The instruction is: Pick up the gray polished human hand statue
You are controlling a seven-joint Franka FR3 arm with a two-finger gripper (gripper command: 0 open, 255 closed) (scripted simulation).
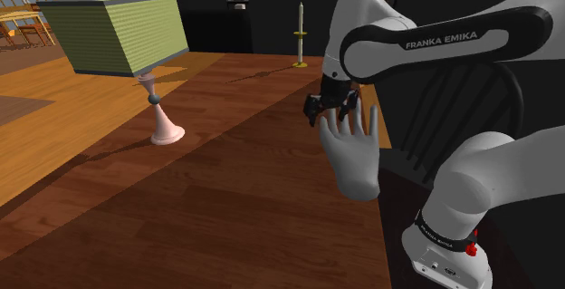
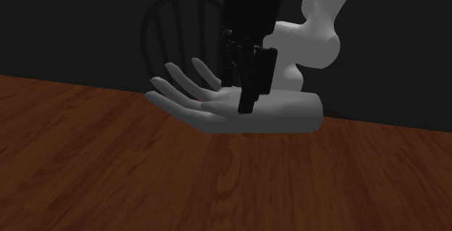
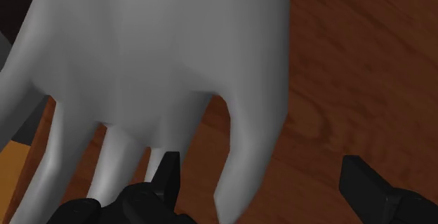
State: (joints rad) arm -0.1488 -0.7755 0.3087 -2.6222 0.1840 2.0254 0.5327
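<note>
Dark wooden table (image 1: 208, 197), grain visible. Items on its top:
- gray hand statue (image 1: 355, 160), lying flat near the table edge on the shoulder view's right
- green-shaded table lamp (image 1: 127, 38), upright
- candlestick (image 1: 300, 41), at the far edge

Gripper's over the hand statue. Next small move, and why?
Probably close the gripper: its fingers stand open around one outer digit of the gray hand statue, not clasping it, and the second exterior view shows a fingertip down at palm level.

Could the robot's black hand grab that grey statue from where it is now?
Probably yes: the hand hangs right above the statue, open around one of the statue's fingers, and nothing lies in between.
</note>
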